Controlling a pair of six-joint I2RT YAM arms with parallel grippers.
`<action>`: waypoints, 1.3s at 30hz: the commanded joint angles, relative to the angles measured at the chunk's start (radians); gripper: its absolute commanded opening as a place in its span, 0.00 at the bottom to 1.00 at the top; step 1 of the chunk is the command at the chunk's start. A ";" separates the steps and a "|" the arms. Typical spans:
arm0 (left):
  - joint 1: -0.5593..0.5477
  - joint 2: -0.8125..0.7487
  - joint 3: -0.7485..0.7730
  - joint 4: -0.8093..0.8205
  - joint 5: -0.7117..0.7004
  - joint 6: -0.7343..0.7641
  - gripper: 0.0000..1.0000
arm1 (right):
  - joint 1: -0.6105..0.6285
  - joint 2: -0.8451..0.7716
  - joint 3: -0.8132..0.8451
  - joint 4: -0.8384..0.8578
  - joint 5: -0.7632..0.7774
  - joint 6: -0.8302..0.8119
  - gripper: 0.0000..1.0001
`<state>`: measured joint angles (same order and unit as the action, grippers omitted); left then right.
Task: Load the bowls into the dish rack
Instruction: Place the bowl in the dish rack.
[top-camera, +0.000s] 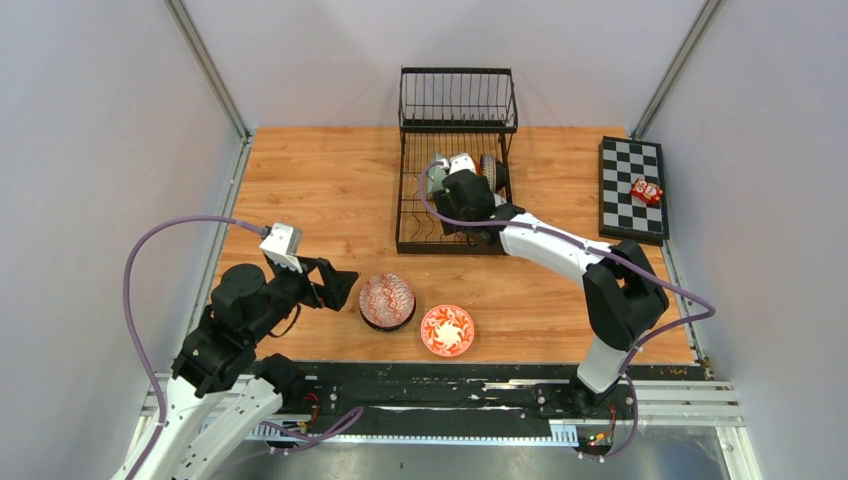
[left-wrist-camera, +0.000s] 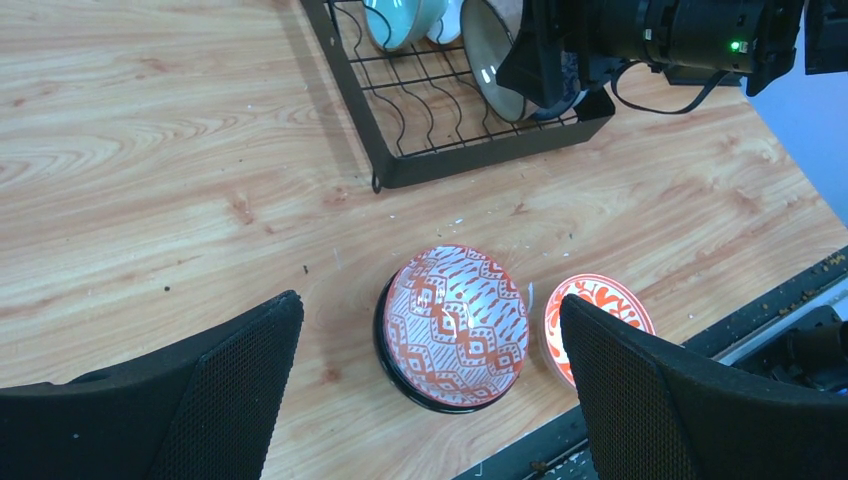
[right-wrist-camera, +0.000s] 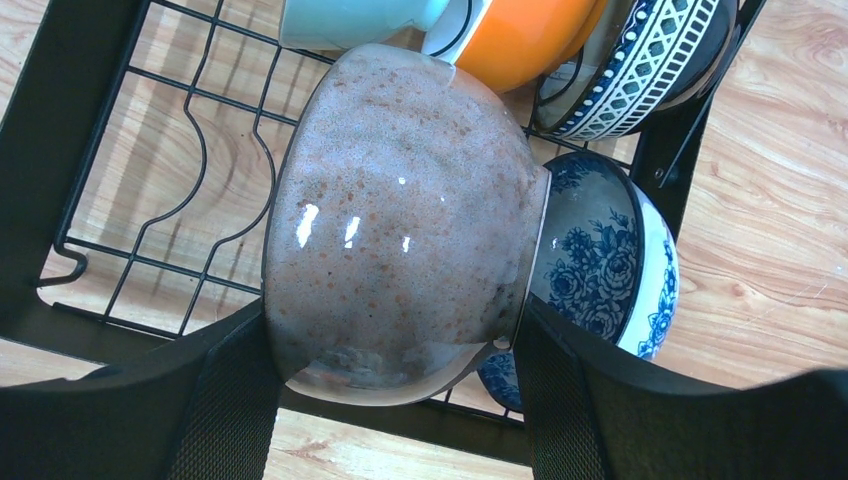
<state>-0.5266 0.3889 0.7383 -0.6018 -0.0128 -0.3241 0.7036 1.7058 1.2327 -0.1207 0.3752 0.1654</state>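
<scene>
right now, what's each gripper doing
left gripper: open, holding nothing
right gripper: closed on the speckled brown bowl, over the dish rack

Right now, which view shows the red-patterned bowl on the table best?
Left wrist. The red-patterned bowl sits close and near centre, unobstructed, with its pattern sharp. Top external shows it too, but small, beside the orange floral bowl, with little pattern detail. Right wrist looks into the rack and does not show it.
</scene>
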 joint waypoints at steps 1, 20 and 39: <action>-0.003 -0.013 -0.013 -0.006 -0.013 0.016 0.99 | -0.012 0.003 0.027 0.067 -0.003 0.028 0.02; -0.003 -0.018 -0.016 -0.012 -0.021 0.013 1.00 | -0.047 0.018 -0.042 0.065 -0.089 0.164 0.03; -0.003 -0.027 -0.017 -0.013 -0.028 0.010 1.00 | -0.052 -0.036 -0.059 0.031 -0.065 0.212 0.73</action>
<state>-0.5266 0.3744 0.7376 -0.6086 -0.0345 -0.3244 0.6643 1.7084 1.1858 -0.0822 0.3073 0.3534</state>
